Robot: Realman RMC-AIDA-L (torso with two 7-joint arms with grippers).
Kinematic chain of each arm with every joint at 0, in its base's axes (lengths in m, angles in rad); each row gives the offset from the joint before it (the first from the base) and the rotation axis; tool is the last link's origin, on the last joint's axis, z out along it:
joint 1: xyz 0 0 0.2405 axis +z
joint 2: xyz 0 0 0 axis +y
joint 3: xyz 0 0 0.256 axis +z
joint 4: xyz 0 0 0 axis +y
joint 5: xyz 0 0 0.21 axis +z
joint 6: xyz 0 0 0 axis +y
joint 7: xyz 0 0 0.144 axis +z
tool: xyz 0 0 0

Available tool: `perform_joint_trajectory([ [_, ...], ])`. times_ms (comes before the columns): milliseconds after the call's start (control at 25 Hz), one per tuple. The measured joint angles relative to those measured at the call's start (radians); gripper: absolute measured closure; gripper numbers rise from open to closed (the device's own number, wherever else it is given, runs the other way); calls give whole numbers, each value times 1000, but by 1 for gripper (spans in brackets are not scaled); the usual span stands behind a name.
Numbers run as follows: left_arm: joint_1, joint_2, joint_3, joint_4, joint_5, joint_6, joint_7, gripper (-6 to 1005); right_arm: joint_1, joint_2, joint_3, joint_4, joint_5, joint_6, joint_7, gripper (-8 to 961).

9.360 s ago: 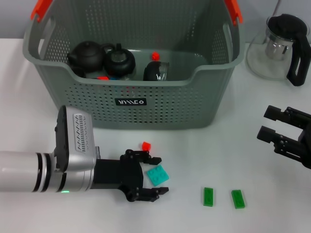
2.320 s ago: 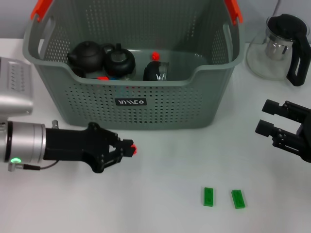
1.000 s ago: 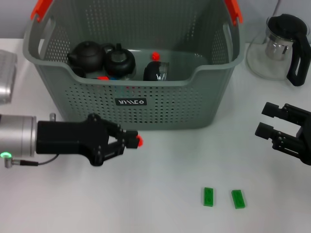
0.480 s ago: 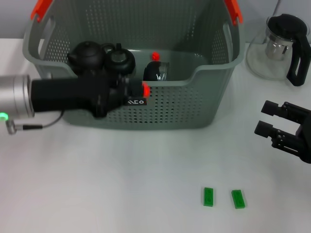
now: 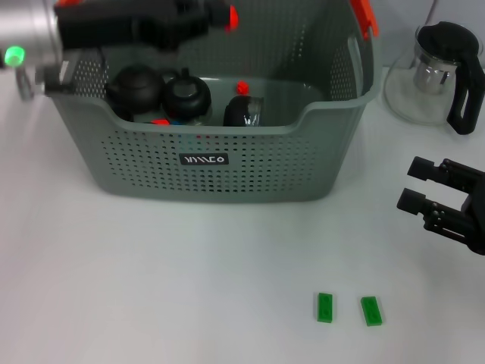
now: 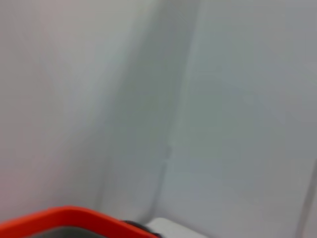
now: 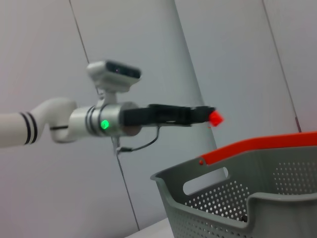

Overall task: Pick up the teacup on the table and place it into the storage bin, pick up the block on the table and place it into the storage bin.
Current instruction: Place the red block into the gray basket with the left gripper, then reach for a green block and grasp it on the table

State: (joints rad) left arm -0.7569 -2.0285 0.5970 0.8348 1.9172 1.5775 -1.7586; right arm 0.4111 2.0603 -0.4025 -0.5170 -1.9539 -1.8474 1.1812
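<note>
Nearest on the surface [image 5: 151,288]: two green blocks [image 5: 325,307], side by side to the right, untouched, closer to the right arm than to the left. Just beyond them at the right edge: the right tool [image 5: 424,188], idle, fingers spread, nothing between them.

Farther back, mid-scene: the bin [image 5: 227,163], with two dark teapots [image 5: 136,87] at its left, a dark cup [image 5: 242,112] at centre and small red bits around them.

Farthest and highest: the left tool [image 5: 216,14], pointing right above the bin's far left side, pinching a red block [image 5: 229,15] at its tip. From the right wrist view, the red block [image 7: 215,118] sits clear above the orange rim. Bin floor straight down from the block, so likely only a lowering or a release left for this piece.

At far right, outside the bin: a glass teapot [image 5: 443,72].
</note>
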Motion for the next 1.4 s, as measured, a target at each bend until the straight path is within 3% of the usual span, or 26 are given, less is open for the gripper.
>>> perform_joint_trajectory([
  [80, -29, 22, 56, 11, 34, -85, -80, 890, 0, 1, 0, 0, 0, 0, 0, 284],
  [160, -38, 27, 72, 14, 50, -113, -104, 890, 0, 1, -1, 0, -1, 1, 0, 284],
  [200, -71, 37, 127, 39, 146, -193, -173, 890, 0, 1, -2, 0, -1, 2, 0, 284],
  [440, -90, 15, 277, 139, 386, -314, -309, 878, 0, 3, -2, 0, -1, 0, 0, 285],
  [600, -87, -2, 308, 168, 444, -315, -344, 814, 0, 3, -2, 0, -2, 0, 0, 285],
  [720, -54, -29, 260, 236, 359, -292, -322, 766, 0, 3, -3, 0, -1, 0, 0, 285],
  [920, 78, -56, 93, 302, -51, -185, -176, 615, 1, 6, -1, 0, 4, -2, -6, 284],
  [1000, 141, -54, 33, 226, -269, -91, -77, 535, 1, 8, -1, 0, 5, -1, -11, 285],
  [1080, 177, -34, -18, 114, -403, 38, 6, 473, 1, 9, 0, 0, 5, 2, -13, 285],
  [1120, 198, -17, -72, 9, -444, 166, 104, 452, 1, 10, -1, 0, 5, 4, -13, 285],
  [1280, 238, -19, -113, -65, -361, 307, 294, 366, 4, 12, -7, 0, 1, -1, -14, 284],
  [1400, 294, -48, -90, -48, -159, 342, 419, 301, 0, 12, -10, 0, -2, -3, -15, 284],
])
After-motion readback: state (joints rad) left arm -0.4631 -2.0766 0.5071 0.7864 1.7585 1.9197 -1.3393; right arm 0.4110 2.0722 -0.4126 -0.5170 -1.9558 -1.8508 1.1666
